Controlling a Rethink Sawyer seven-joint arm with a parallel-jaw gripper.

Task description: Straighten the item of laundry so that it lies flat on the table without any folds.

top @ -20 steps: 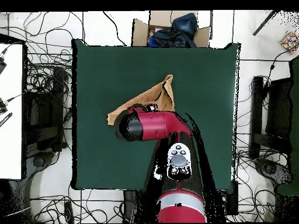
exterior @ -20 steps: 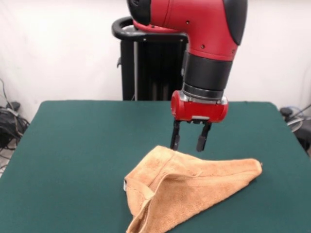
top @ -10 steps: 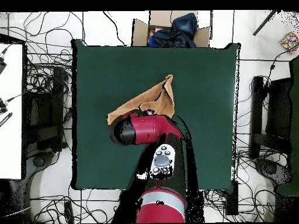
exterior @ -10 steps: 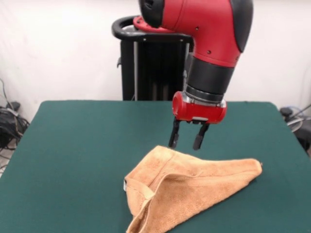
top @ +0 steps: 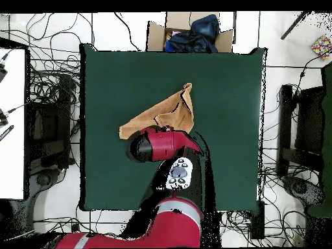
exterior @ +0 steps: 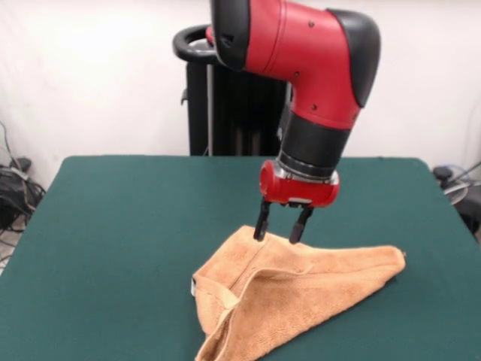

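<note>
The orange-tan terry-cloth hand towel (exterior: 293, 293) lies crumpled and folded over itself into a rough triangle on the dark green felt-topped counter (exterior: 120, 226), toward its near side in the front view, a raised fold running down its middle. The red and black arm's gripper (exterior: 279, 228) stands directly over the towel's far corner, jaws apart, tips touching or just above the cloth.

One towel (exterior: 293, 289), one table (exterior: 120, 226), one arm (exterior: 316, 90), one pincer (exterior: 279, 229), one cardboard box (top: 155, 32).
</note>
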